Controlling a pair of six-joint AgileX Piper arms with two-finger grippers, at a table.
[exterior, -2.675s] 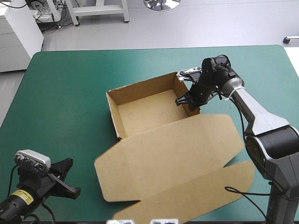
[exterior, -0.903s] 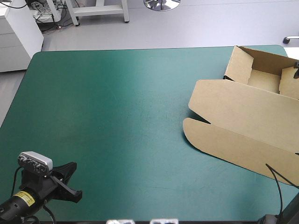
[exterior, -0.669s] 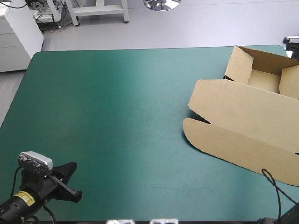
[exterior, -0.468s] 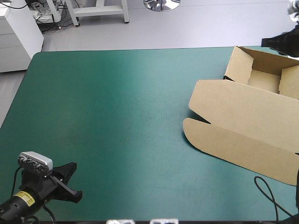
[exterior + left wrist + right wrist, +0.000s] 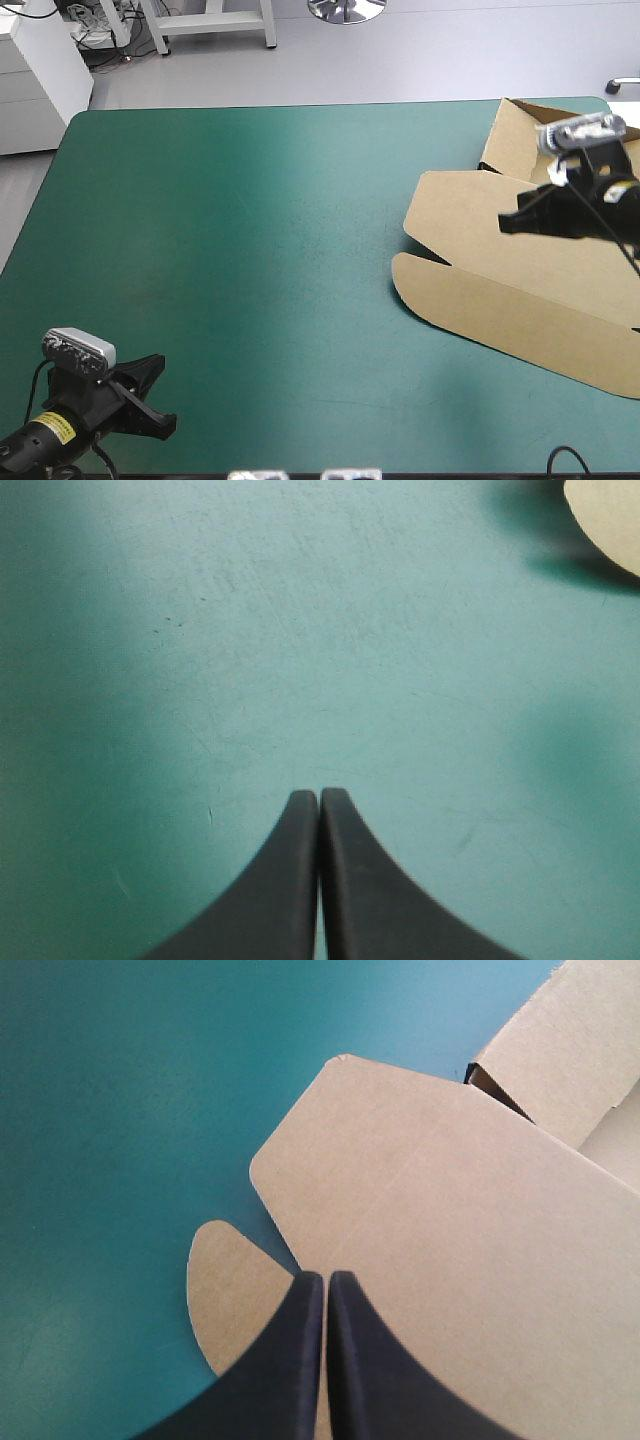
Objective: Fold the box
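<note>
The brown box [image 5: 480, 250] lies at the table's right side as an open tray [image 5: 515, 140] near the far right corner, its lid and rounded flap flat toward the middle. My right gripper [image 5: 505, 222] hovers above the lid, shut with nothing between its fingers. In the right wrist view its fingertips [image 5: 326, 1278] meet over the lid [image 5: 450, 1220] near the rounded flap [image 5: 225, 1290]. My left gripper [image 5: 155, 395] rests at the near left corner, shut and empty, far from the box. Its arch [image 5: 319, 795] points over bare teal-green cover, a corner of the box [image 5: 610, 520] far ahead.
The teal-green cover [image 5: 250, 250] stretches bare from the box to the table's left edge. The box's right part runs past the table's right edge of the high view.
Much earlier the box stood mid-table with my right gripper at its wall; then it lay at the right. Just before, the right arm was at the far right corner; now it hangs shut over the lid.
</note>
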